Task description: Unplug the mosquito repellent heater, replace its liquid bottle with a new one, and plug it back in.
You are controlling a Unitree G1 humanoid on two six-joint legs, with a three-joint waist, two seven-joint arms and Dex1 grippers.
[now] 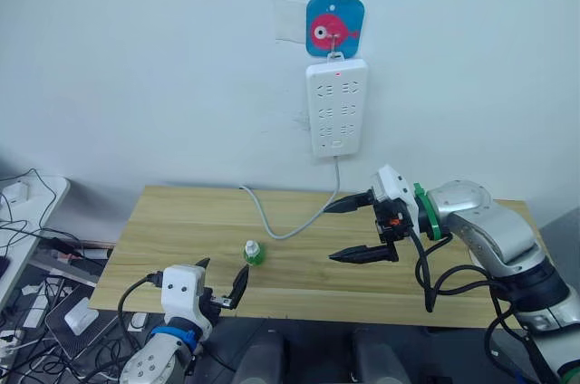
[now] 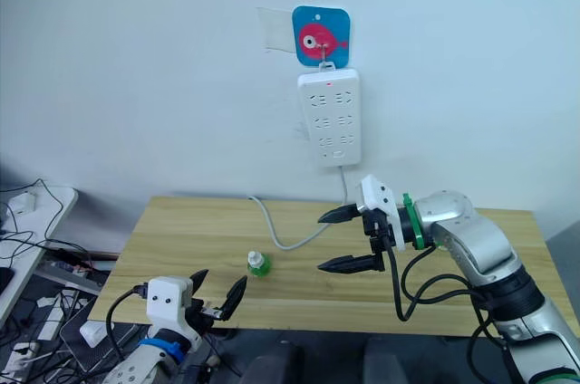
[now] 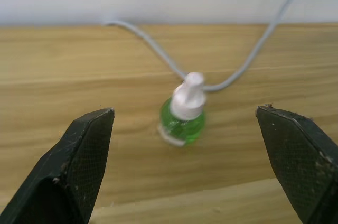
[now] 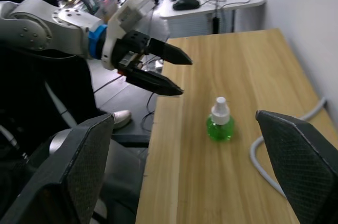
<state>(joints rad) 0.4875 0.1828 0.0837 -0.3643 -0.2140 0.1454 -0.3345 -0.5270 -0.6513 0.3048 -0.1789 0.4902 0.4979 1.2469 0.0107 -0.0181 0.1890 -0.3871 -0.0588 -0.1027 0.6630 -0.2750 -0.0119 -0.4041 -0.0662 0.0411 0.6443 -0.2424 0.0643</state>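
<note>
The new one [image 1: 253,253], a small green bottle with a white cap, stands upright on the wooden table [image 1: 163,221] near its front edge. My left gripper [image 1: 222,277] is open at the front edge, just short of the bottle, which sits centred between its fingers [image 3: 84,150] in the left wrist view. Over the table to the bottle's right, my right gripper [image 1: 329,234] hangs open and holds nothing. The right wrist view shows the capped bottle [image 4: 219,122] and the left gripper [image 4: 186,77] beyond it. The mosquito repellent heater and its liquid bottle are out of view.
A white power strip [image 1: 337,108] hangs on the wall from a blue fish-print hook [image 1: 334,29]. Its grey cable [image 1: 281,225] loops down across the table behind the bottle. A side table with cables and clutter [image 1: 27,212] stands at the left.
</note>
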